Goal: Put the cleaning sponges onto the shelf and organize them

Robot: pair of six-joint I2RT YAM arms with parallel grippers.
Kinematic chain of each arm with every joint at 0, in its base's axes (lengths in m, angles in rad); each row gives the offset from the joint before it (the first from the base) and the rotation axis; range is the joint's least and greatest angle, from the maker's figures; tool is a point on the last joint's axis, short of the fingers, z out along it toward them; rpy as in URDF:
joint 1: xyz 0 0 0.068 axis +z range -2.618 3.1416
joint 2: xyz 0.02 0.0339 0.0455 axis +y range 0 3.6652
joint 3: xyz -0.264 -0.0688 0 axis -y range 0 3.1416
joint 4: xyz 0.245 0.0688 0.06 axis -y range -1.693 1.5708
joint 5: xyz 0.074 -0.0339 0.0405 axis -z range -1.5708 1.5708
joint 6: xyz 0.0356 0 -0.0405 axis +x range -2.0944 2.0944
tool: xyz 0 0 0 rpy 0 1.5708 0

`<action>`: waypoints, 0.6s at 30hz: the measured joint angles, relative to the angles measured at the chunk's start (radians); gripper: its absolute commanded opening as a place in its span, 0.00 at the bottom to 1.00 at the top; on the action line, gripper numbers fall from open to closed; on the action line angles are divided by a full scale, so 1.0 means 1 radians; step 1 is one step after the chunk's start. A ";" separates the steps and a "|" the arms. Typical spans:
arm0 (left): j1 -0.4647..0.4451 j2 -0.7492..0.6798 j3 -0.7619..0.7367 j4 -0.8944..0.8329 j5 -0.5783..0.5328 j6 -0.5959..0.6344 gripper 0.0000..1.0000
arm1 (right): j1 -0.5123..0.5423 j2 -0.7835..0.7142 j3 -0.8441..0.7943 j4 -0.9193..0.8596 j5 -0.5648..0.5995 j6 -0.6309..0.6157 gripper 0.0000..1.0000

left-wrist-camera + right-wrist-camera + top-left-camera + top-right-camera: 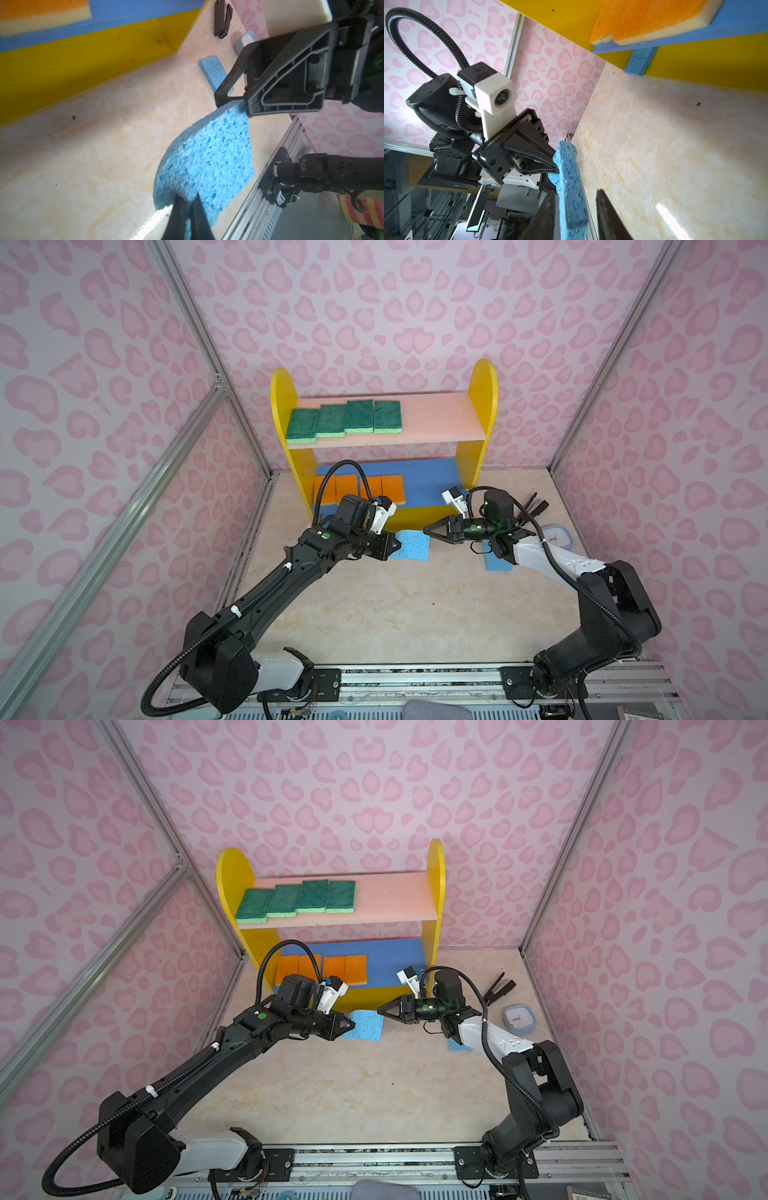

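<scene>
While the small yellow-sided shelf (pixel 482 398) already carries four dark-green-topped scrub sponges (pixel 345 418) in a row on its pink upper board and four orange-over-yellow foam sponges (pixel 347 486) on the blue middle board, both rows toward the L end, the blues are what's left. One flat light-blue cellulose sponge (pixel 639 62) sits in the yellow bottom bay, under the blue board.

My L gripper (pixel 397 546) is clamped tight on one short edge of a second light-blue pad, the held sponge (pixel 411 543), which looks raised off the marble-look tabletop (pixel 415 605) just in front of the shelf's base. It's soft & light: it bows in an arc btw my two grippers, so an edge pinch alone lets it flop.

My R gripper (pixel 428 530) straddles the opposite edge, jaws part open: one finger (pixel 546 209) against the foam, the other clear w/ a gap, so no grip there yet. I reckon R should bite deeper, nearer mid-pad, squeezing gently; the porous face shouldn't slip.

Further R, the third light-blue sponge (pixel 498 565) lies flat on the tabletop, partly under my R arm. Beyond it are a black stapler (pixel 534 506) and a pale-blue square clock (pixel 557 536), not my job.
</scene>
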 measured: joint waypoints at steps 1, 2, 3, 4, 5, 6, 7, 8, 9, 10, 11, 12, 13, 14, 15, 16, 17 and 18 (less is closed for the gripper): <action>0.001 0.000 0.002 0.000 0.001 0.000 0.04 | 0.002 0.000 0.000 -0.003 0.000 -0.007 0.38; 0.002 0.000 0.002 0.000 0.003 0.000 0.04 | 0.003 0.000 0.000 -0.008 0.000 -0.010 0.36; 0.003 0.000 0.002 0.000 0.003 0.000 0.03 | 0.005 -0.001 0.000 -0.010 0.000 -0.014 0.35; 0.003 0.000 0.002 0.000 0.005 0.000 0.04 | 0.009 -0.002 0.000 -0.011 0.000 -0.018 0.32; 0.005 0.000 0.002 0.000 0.006 0.000 0.03 | 0.011 -0.003 0.000 -0.011 0.000 -0.023 0.28; 0.005 0.000 0.002 0.000 0.006 0.000 0.04 | 0.013 -0.005 0.000 -0.011 -0.001 -0.024 0.24; 0.006 0.000 0.002 0.000 0.006 0.000 0.04 | 0.015 -0.005 0.000 -0.012 0.000 -0.026 0.19; 0.006 0.000 0.002 0.000 0.006 0.000 0.03 | 0.016 -0.005 0.000 -0.013 0.000 -0.028 0.14; 0.007 0.000 0.002 0.000 0.006 0.000 0.05 | 0.016 -0.005 0.000 -0.016 0.000 -0.030 0.09; 0.008 0.000 0.002 0.000 0.006 0.000 0.12 | 0.018 -0.006 0.000 -0.017 0.001 -0.031 0.05; 0.008 -0.001 0.002 0.000 0.006 0.000 0.21 | 0.018 -0.007 0.000 -0.017 0.003 -0.031 0.04; 0.008 -0.001 0.002 0.000 0.006 0.000 0.29 | 0.018 -0.009 -0.001 -0.018 0.006 -0.029 0.03; 0.008 -0.002 0.002 0.000 0.004 0.000 0.35 | 0.018 -0.014 -0.007 -0.012 0.011 -0.021 0.01; 0.008 -0.005 0.000 0.001 0.002 -0.008 0.51 | 0.018 -0.021 -0.018 -0.001 0.016 -0.011 0.00; 0.010 -0.011 -0.004 0.001 -0.004 -0.019 0.77 | 0.019 -0.031 -0.038 0.021 0.026 0.010 0.00; 0.013 -0.021 -0.010 0.002 -0.010 -0.026 0.97 | 0.021 -0.041 -0.063 0.049 0.038 0.035 0.00; 0.014 -0.034 -0.019 0.001 -0.023 -0.046 0.98 | 0.023 -0.051 -0.092 0.082 0.060 0.063 0.00; 0.014 -0.048 -0.029 0.001 -0.036 -0.062 0.98 | 0.024 -0.060 -0.119 0.113 0.080 0.090 0.00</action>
